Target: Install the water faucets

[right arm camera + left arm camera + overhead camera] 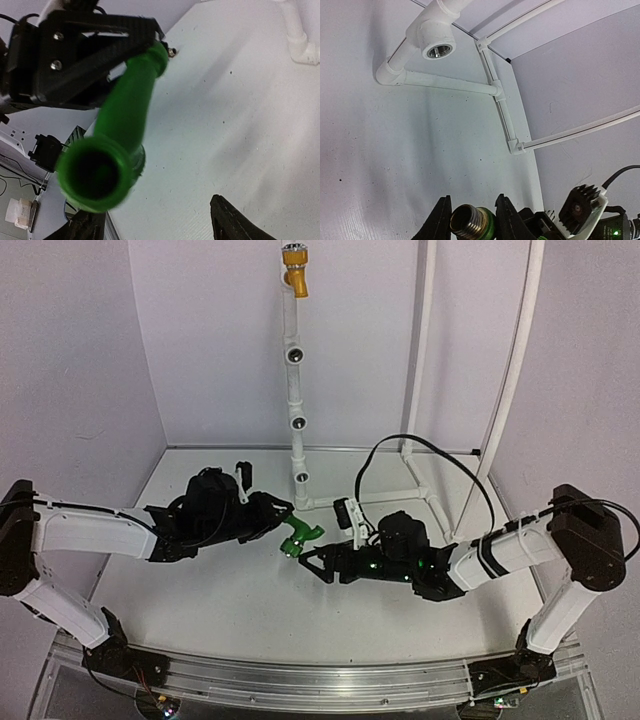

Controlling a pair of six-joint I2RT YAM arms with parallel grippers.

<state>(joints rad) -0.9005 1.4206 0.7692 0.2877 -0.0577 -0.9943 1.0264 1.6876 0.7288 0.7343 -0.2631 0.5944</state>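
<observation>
My left gripper (284, 520) is shut on the green faucet (301, 533) and holds it just above the table, in front of the white pipe stand (297, 390). In the left wrist view the faucet's brass threaded end (469, 222) sits between my fingers (440, 220) and faces the stand's lowest socket (439, 50), well apart from it. My right gripper (312, 562) is open right beside the faucet. In the right wrist view the green spout (120, 120) points at the camera, over the left finger (85, 227). The dark brown faucet is out of view.
The yellow-orange faucet (294, 270) sits at the top of the stand, with open sockets (296, 422) below it. White base pipes (420, 490) run along the table to the right, and a black cable (440, 455) loops over them. Walls close in on both sides.
</observation>
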